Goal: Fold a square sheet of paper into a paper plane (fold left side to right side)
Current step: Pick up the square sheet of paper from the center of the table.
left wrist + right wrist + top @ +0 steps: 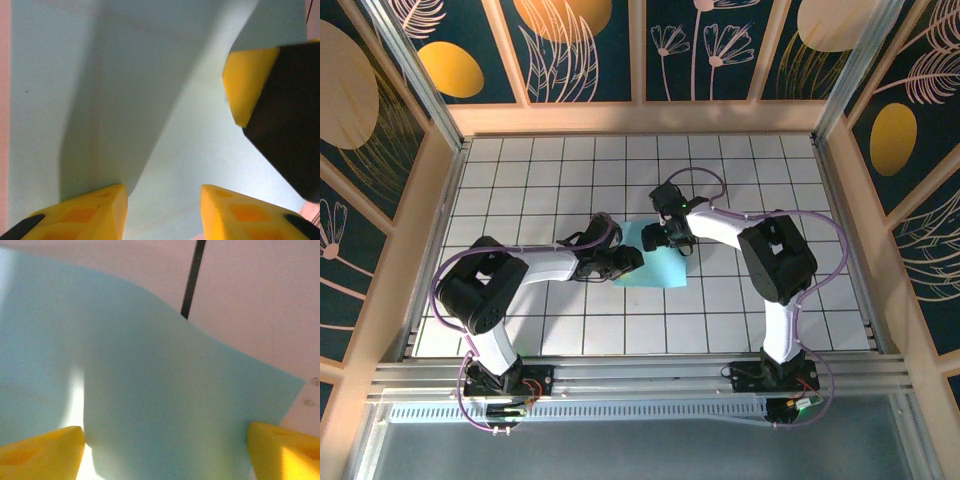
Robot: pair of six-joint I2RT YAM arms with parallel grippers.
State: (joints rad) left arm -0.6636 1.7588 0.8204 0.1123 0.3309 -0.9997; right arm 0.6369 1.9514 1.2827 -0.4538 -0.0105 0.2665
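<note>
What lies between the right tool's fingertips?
The square sheet of paper spans the gap between the right tool's yellow fingertips, shown in the right wrist view.

White grid-tiled table (520,180); dark floral wall panels (585,60), wooden frame (640,117); aluminium rail (640,376) front.

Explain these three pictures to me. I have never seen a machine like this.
Two robot arms are bolted at the near edge of a white tiled table. The wide picture looks down from above: left arm, right arm. The other two come from cameras on each wrist; the yellow blocks are that arm's own fingers. A light-blue sheet of paper lies where the arms meet. Both pairs of jaws stand apart over it; neither is seen clamping it.
</note>
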